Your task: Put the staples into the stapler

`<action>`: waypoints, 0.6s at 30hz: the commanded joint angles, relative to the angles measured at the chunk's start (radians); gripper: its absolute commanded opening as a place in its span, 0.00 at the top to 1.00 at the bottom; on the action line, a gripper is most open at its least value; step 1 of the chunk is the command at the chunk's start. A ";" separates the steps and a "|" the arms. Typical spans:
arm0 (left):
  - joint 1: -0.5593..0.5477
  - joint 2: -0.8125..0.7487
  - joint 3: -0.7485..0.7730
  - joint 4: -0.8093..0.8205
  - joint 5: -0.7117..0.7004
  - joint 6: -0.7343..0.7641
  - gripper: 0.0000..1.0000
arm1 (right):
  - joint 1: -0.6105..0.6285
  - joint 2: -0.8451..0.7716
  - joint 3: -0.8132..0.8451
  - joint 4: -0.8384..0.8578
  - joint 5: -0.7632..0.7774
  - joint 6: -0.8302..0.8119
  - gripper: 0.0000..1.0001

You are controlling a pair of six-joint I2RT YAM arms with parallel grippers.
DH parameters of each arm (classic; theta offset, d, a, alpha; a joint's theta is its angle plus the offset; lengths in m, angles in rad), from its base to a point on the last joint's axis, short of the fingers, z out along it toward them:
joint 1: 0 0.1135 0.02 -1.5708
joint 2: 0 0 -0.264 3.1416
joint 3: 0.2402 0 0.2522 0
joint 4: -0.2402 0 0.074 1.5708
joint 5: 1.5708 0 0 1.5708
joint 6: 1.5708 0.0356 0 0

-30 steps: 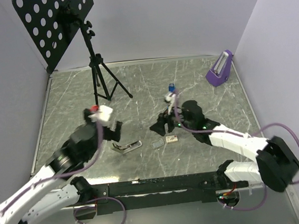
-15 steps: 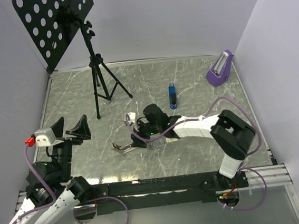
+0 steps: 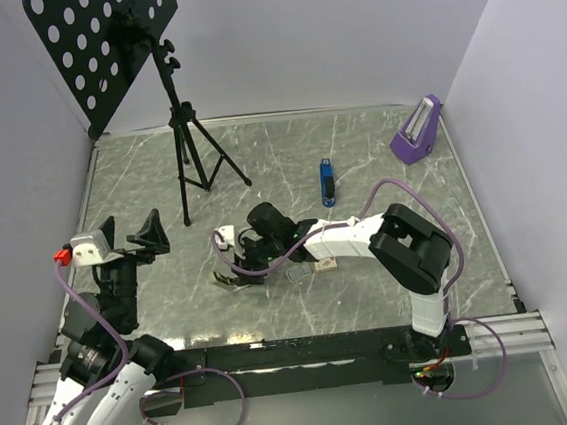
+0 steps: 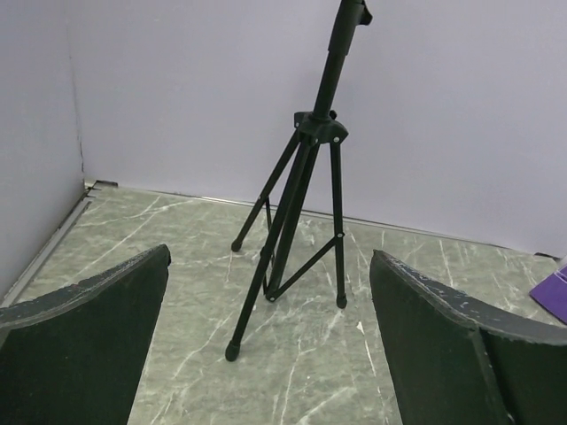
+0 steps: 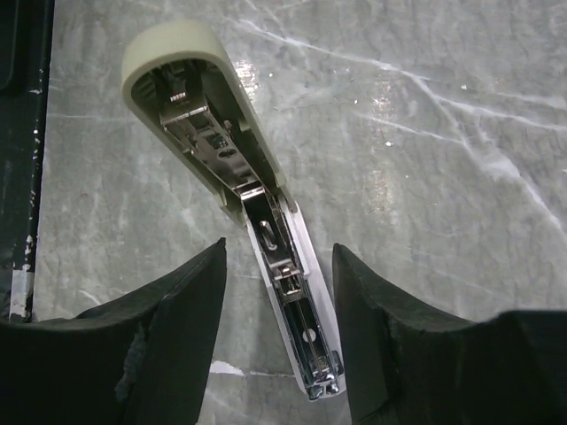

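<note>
Two arms, one job: my right pincer, half open and gripping nothing, straddles the one stapler, which lies hinged open on the grey-green marbled table. One staples box sits near it, beside my forearm. My left pincer, spread wide and empty, faces one music stand. One blue object and one purple object lie farther back. Pale lilac walls enclose the table.

stapler: no brand or number legible on the cream cover or the open metal channel.
staples box: too small to read any print.
desk: no readable label.
</note>
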 commanded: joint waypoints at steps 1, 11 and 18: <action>0.043 0.009 0.007 0.028 0.101 -0.041 0.01 | 0.014 0.036 0.082 -0.010 -0.040 -0.042 0.44; 0.049 0.017 0.007 0.025 0.113 -0.039 0.00 | 0.023 0.080 0.105 0.012 -0.040 -0.007 0.61; 0.052 0.016 0.006 0.023 0.118 -0.039 0.00 | 0.029 0.039 0.053 0.079 0.008 0.062 0.93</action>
